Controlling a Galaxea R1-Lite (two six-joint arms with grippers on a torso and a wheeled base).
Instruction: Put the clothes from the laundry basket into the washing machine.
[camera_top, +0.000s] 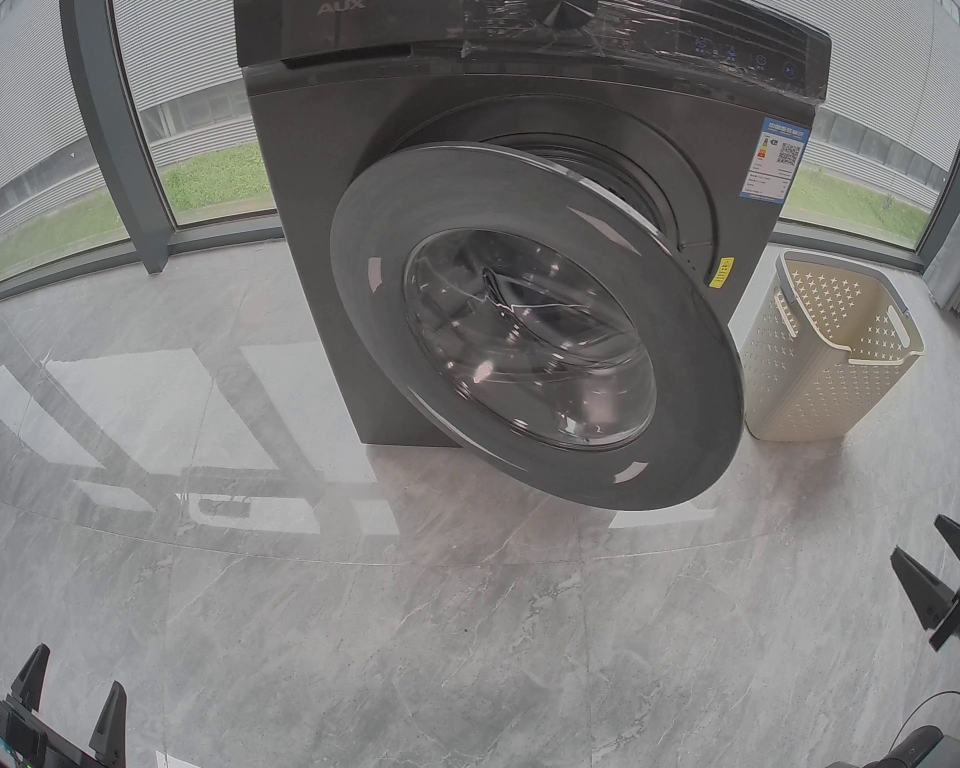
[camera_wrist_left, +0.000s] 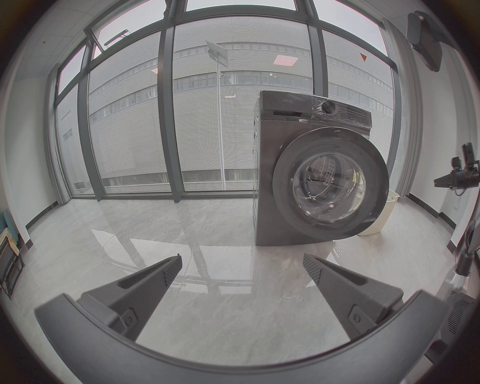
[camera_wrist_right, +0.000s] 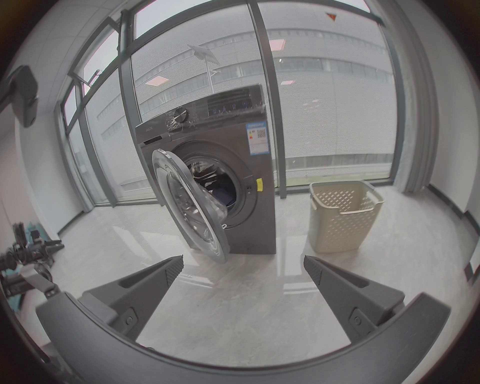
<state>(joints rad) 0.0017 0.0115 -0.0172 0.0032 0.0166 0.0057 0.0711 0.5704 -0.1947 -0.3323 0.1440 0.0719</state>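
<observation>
My left tool (camera_top: 70, 700) sits low left in the head view, my right tool (camera_top: 918, 538) at the right edge; both are spread wide, holding nothing; the laundry basket (camera_top: 800, 390) stands right of centre, just beside the washing machine (camera_top: 300, 200), and looks empty; some clothes (camera_wrist_right: 221, 187) show inside the machine, past its open door (camera_top: 380, 300); clothes, I think, are soft, light and floppy, so I would pinch a bunched fold.

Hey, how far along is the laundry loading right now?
Looks nearly done. Clothes lie inside the washing machine drum, and the visible inside of the laundry basket looks empty. Nothing is in hand: the left end effector and right end effector are open and empty, apart from both. The door stands open, so closing it may be left.
</observation>
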